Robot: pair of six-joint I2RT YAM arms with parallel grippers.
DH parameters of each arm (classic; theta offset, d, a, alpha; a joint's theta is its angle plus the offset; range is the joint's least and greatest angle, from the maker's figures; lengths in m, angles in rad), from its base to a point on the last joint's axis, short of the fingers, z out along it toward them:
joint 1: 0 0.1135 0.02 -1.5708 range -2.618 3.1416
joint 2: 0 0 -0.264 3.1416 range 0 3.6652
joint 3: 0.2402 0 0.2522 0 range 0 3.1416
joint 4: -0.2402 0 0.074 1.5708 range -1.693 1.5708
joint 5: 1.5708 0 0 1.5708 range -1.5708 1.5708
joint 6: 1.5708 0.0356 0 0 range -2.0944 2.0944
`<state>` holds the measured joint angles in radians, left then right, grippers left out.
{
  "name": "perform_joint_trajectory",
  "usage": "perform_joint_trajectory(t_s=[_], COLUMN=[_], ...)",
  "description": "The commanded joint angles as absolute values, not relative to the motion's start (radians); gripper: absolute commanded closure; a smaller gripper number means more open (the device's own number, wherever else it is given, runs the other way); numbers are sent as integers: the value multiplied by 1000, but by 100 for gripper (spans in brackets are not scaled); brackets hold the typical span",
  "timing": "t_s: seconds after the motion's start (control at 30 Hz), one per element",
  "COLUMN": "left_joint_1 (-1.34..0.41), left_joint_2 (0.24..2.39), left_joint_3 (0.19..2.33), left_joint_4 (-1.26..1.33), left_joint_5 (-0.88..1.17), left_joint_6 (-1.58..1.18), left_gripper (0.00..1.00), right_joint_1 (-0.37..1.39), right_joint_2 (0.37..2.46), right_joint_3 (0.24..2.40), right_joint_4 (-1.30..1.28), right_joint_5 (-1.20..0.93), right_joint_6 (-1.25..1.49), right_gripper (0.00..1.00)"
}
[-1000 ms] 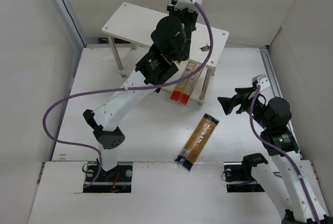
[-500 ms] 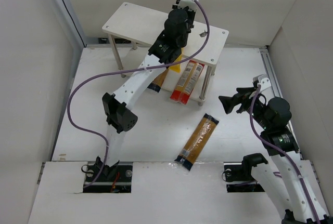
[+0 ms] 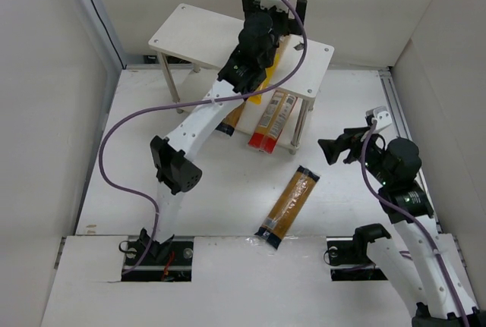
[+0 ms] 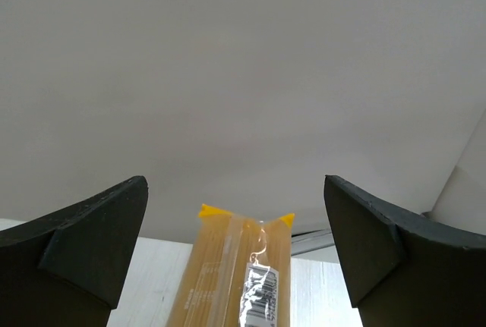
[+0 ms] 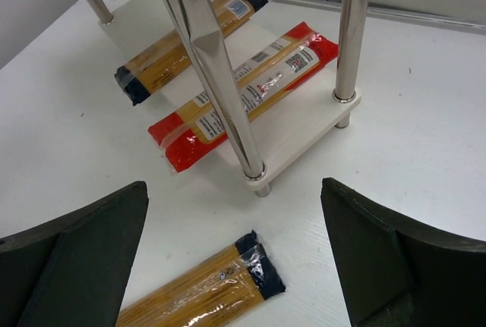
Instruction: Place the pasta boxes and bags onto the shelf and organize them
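Observation:
A bright yellow bag [image 4: 228,274] lies lengthwise on the shelf's top board [image 3: 190,31], its end pointing at the back wall. My left gripper [image 3: 275,7] hangs over the bag's far end, open, its fingers apart on either side of the bag [image 3: 259,95] and not touching it. On the lower board [image 5: 304,126] lie a red-and-orange pack [image 5: 243,88] and a spaghetti bag with dark ends [image 5: 178,46]. A second spaghetti bag [image 3: 288,204] lies on the table in front of the shelf. My right gripper [image 5: 234,190] is open above its dark end [image 5: 262,270], holding nothing.
Metal shelf legs [image 5: 216,77] stand between my right gripper and the packs on the lower board. The enclosure's white walls [image 3: 45,77] close in on three sides. The left arm's purple cable [image 3: 129,126] loops over the table's left part.
The left arm brought the yellow bag down onto the top board, then opened its jaws and let it go. The right arm shifted only slightly.

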<state>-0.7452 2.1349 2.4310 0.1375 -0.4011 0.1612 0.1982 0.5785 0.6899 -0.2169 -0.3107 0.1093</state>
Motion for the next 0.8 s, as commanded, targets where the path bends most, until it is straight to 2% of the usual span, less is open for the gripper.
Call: perform_joint_trajectory(t_s=[0.0, 0.07, 0.2, 0.23, 0.33, 0.43, 0.57, 0.77], left_joint_1=[-744, -744, -843, -950, -1150, -1221, -1247, -1371], left_joint_2=[1951, 1855, 1645, 1613, 1526, 1468, 1391, 1347], left_joint_3=[2441, 2416, 2183, 2066, 1892, 1775, 1448, 1195], left_joint_4=[120, -4, -98, -109, -172, -233, -204, -189], left_joint_5=[-416, -370, -345, -439, -588, -643, -342, -247], left_joint_6=[81, 42, 69, 125, 126, -70, -221, -293], left_gripper=[1, 1, 1, 1, 1, 1, 1, 1], right_joint_1=[209, 209, 209, 209, 209, 209, 209, 209], right_joint_2=[565, 552, 514, 514, 514, 534, 543, 493], right_joint_3=[695, 704, 716, 716, 726, 750, 776, 767], right_joint_4=[-192, -202, -247, -264, -332, -414, -469, -469], right_joint_5=[-314, -282, -166, -129, 27, 251, 397, 407], right_joint_6=[114, 123, 161, 172, 222, 312, 377, 387], right_gripper=[0, 0, 0, 0, 0, 0, 0, 0])
